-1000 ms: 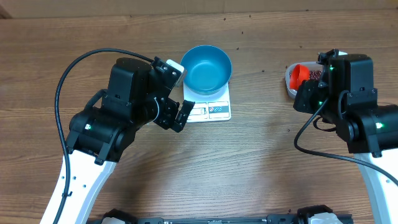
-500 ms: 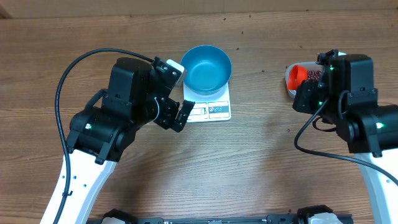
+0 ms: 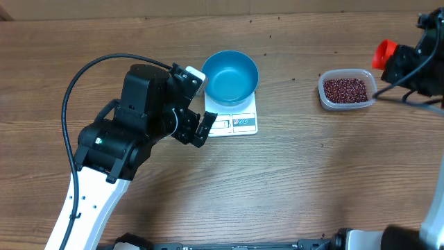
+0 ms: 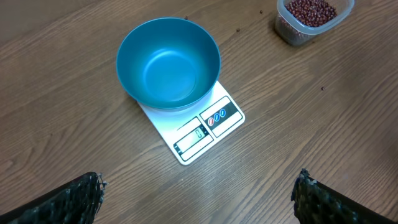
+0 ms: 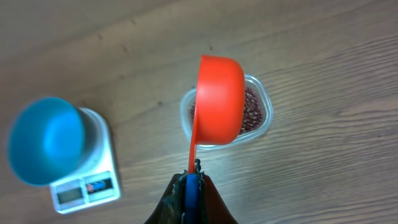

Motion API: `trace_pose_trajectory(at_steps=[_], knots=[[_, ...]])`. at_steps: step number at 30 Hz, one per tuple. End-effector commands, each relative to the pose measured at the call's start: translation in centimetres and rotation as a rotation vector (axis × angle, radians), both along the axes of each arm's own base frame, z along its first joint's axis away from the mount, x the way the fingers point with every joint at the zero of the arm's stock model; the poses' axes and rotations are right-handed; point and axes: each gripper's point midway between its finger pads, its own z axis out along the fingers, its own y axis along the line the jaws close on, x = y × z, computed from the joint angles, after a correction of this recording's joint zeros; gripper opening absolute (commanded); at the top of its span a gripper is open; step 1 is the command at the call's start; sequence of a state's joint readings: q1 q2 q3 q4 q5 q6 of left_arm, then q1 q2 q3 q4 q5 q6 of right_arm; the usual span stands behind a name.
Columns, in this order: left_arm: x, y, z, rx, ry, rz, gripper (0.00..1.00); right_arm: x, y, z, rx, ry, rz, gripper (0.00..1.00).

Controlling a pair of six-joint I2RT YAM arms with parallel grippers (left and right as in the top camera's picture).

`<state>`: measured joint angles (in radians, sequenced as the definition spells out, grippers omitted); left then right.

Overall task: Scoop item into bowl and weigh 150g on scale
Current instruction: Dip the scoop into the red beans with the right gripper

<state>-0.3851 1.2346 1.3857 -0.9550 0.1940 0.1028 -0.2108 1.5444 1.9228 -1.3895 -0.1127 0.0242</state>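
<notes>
Left arm bent over wooden table, left of centre. Left claw spread fully wide, gripping nothing, aimed at round deep blue bowl sitting on flat white rectangular scale.

Right arm at upper right edge of overhead frame. Right claw pinched shut on thin handle of orange-red plastic scoop.

Small dark red-brown beans lie in clear plastic tub, right of scale.

Right wrist view: scoop cup side-on, overlapping tub, contents unseen. Overhead: scoop upper right of tub, apart.

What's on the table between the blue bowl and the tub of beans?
Just bare wooden tabletop with a stray dark speck, as the overhead view shows.
</notes>
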Motion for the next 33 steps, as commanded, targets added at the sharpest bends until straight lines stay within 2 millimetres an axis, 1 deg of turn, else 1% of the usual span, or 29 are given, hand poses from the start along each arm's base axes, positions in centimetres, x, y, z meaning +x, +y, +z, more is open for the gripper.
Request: trace_pose_trajectory(at_steps=[1, 4, 7, 10, 12, 17, 24, 27, 33], knots=[[0.3, 0.2, 0.6, -0.015, -0.005, 0.027, 1.00, 1.7, -0.4, -2.7, -0.029, 0.070, 0.125, 0.04], [0.3, 0.2, 0.6, -0.015, -0.005, 0.027, 0.99, 2.8, -1.0, -5.5, -0.044, 0.148, 0.154, 0.04], [0.3, 0.2, 0.6, -0.015, -0.005, 0.027, 1.00, 3.8, -2.1, -8.5, -0.060, 0.234, 0.134, 0.04], [0.3, 0.2, 0.6, -0.015, -0.005, 0.027, 1.00, 4.5, -2.9, -11.1, -0.074, 0.306, 0.122, 0.04], [0.3, 0.2, 0.6, -0.015, -0.005, 0.027, 0.99, 4.8, -3.1, -12.8, -0.068, 0.347, 0.122, 0.04], [0.3, 0.2, 0.6, -0.015, -0.005, 0.027, 1.00, 5.2, -3.5, -15.6, -0.048, 0.418, 0.122, 0.04], [0.3, 0.2, 0.6, -0.015, -0.005, 0.027, 1.00, 5.4, -3.8, -19.1, -0.021, 0.503, 0.120, 0.04], [0.3, 0.2, 0.6, -0.015, -0.004, 0.027, 1.00, 5.6, -3.1, -20.2, 0.028, 0.519, 0.137, 0.04], [0.3, 0.2, 0.6, -0.015, -0.005, 0.027, 1.00, 5.3, -1.5, -21.7, 0.121, 0.528, 0.168, 0.04]])
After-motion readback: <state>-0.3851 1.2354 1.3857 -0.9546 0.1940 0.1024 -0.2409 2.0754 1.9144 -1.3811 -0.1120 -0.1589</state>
